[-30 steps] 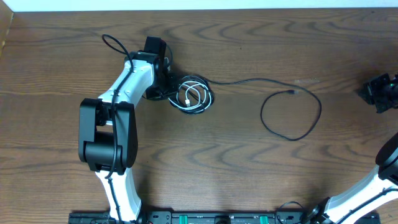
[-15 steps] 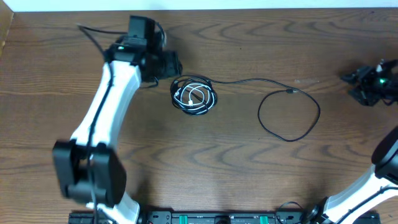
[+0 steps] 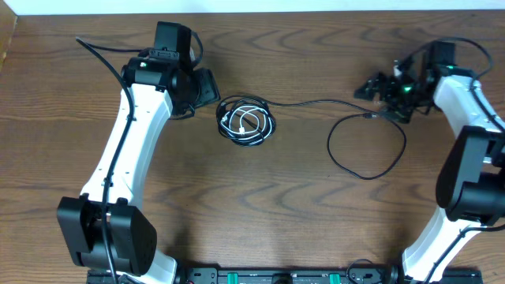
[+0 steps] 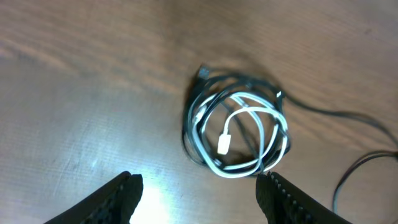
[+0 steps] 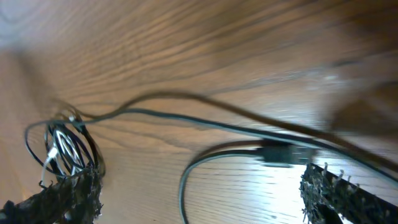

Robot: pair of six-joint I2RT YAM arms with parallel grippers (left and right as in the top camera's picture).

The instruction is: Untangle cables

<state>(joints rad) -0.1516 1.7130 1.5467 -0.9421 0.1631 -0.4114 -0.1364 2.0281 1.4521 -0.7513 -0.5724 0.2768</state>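
A tight coil of cables [image 3: 247, 121] lies on the table's far middle, a short white cable [image 3: 241, 120] wound inside black turns. One black cable leaves it rightward and ends in a wide loop [image 3: 329, 144] with a small plug [image 3: 371, 116]. My left gripper [image 3: 207, 88] hovers just left of the coil, open and holding nothing. In the left wrist view the coil [image 4: 239, 134] and its white plug [image 4: 224, 144] lie ahead of the left gripper [image 4: 202, 199]. My right gripper [image 3: 380, 93] stands open above the black plug [image 5: 283, 152], the right gripper [image 5: 199, 199] holding nothing.
The brown wooden table [image 3: 260, 221] ends at a pale strip [image 3: 252, 6] along the back. Thick black wires run along both arms [image 3: 102, 51]. A rail with green connectors [image 3: 276, 276] sits at the front edge.
My left gripper has let go at the coil, drawn back up and left, and opened. My right arm has swung in from the right edge to the loop's plug and opened wide.
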